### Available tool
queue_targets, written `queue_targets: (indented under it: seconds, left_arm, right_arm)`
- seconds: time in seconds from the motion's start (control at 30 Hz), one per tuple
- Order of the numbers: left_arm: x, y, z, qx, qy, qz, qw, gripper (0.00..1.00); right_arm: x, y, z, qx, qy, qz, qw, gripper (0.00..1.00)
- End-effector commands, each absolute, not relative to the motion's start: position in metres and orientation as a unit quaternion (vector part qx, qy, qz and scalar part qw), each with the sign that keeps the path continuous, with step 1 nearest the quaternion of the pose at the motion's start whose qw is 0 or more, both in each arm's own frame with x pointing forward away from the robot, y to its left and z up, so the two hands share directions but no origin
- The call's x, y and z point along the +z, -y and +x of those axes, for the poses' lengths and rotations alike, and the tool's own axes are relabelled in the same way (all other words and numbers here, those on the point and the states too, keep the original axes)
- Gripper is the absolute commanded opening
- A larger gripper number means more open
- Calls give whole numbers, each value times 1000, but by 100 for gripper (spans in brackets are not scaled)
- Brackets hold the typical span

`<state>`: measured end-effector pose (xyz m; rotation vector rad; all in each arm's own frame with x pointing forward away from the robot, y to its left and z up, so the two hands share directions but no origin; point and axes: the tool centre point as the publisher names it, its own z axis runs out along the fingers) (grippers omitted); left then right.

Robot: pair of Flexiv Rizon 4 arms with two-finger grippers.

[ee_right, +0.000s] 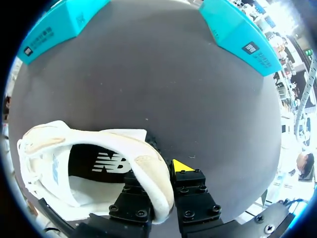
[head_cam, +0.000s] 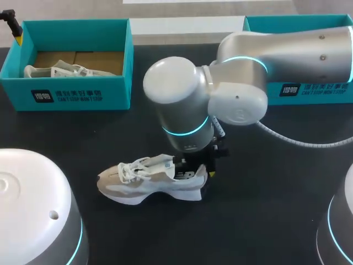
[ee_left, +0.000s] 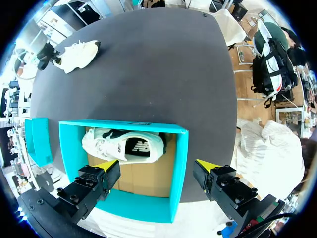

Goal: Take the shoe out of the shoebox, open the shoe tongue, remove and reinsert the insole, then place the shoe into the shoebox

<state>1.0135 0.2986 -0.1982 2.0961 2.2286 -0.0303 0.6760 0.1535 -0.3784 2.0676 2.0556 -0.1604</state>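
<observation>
The matte black table (head_cam: 276,193) bears two teal cardboard boxes at its far edge, the left shoebox (head_cam: 77,91) and the right shoebox (head_cam: 309,91). The sneaker (head_cam: 143,185) stands on its chunky white sole near the table's middle, outside both boxes: cream mesh, beige suede panels, white laces. The right gripper (ee_right: 158,178) pinches its padded heel collar, one finger inside and one outside. The left gripper (ee_left: 157,165) hangs over the left shoebox with its fingers wide apart, above a second sneaker (ee_left: 124,144).

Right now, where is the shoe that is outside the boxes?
In the head view the shoe rests near the middle of the table, toe to the left, with the right hand shut on its heel.
</observation>
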Motion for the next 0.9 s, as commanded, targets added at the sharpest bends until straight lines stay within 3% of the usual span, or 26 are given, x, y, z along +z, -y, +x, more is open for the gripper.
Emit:
queue_targets:
  seconds: [0.03, 0.13, 0.17, 0.2, 0.27, 0.33, 0.4, 0.6, 0.67, 0.9]
  left_arm:
    - [-198, -298, 1013, -8, -728, 684, 41, 100]
    - [-198, -298, 1013, -8, -728, 684, 41, 100]
    - [-198, -298, 1013, -8, -728, 684, 41, 100]
    - [-198, -298, 1013, -8, -728, 684, 41, 100]
    - [-198, -298, 1013, -8, -728, 684, 41, 100]
    - [-198, -298, 1013, -8, -728, 684, 41, 100]
    - [-198, -298, 1013, -8, -728, 684, 41, 100]
    - [-198, -298, 1013, -8, -728, 684, 41, 100]
    - [-198, -298, 1013, -8, -728, 684, 41, 100]
    - [-198, -298, 1013, -8, -728, 684, 41, 100]
  right_arm:
    - [-386, -167, 671, -56, -682, 719, 122, 0]
    - [-383, -167, 671, -55, -681, 720, 123, 4]
    - [-382, -167, 671, -55, -681, 719, 124, 25]
    - [-380, -167, 671, -54, -681, 719, 126, 38]
    - [-377, -168, 670, -52, -682, 719, 126, 39]
    - [-374, -168, 669, -50, -683, 718, 123, 47]
    - [-368, -169, 668, -47, -683, 719, 119, 75]
    - [-337, -170, 665, -27, -691, 713, 112, 90]
    - [-323, -172, 666, -10, -701, 706, 106, 99]
    - [-275, -191, 660, 74, -831, 547, 65, 100]
